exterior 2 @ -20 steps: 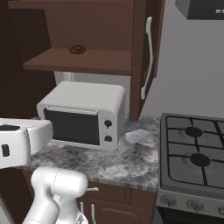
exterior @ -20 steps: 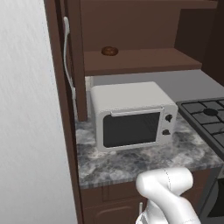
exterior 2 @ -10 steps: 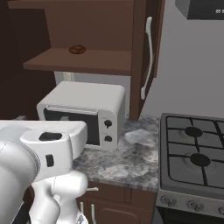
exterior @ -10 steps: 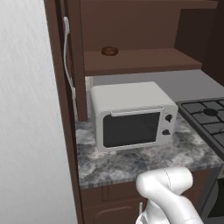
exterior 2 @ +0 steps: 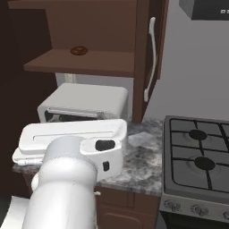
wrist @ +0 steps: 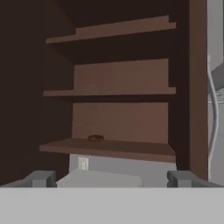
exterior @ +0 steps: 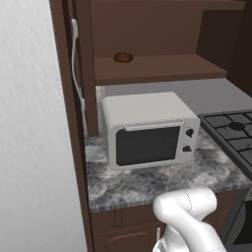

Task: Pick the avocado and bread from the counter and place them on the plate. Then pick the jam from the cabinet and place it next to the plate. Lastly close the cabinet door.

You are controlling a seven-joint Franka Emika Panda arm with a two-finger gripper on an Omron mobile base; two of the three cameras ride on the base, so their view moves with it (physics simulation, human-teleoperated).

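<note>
Cabinet (exterior: 147, 29) fills top centre of left base view, doors swung open, dark brown inside w/ shelves. Dark brown round lump (exterior: 123, 57) sits on lowest shelf, upper centre of that frame; same lump upper left in right base view (exterior 2: 79, 50) and lower left of centre in hand view (wrist: 95, 138). Cabinet door (exterior 2: 150, 53) w/ long silver bar handle (exterior 2: 151, 60) stands open, top centre-right of right base view; other door's handle (exterior: 75, 64) at upper left of left base view.

Below shelf, white microwave (exterior: 150, 130) on marbled counter (exterior: 147, 179), mid frame in left base view. Gas stove (exterior 2: 197, 159) right side of right base view, touching counter edge.

Gripper (wrist: 111, 179) at bottom of hand view: two dark fingertips (wrist: 41, 178) far apart, nothing between them, pointed toward cabinet shelves. Arm's white body bulks lower left in right base view, bottom centre-right in left base view.

Can't spot jam, avocado, bread or plate anywhere.
</note>
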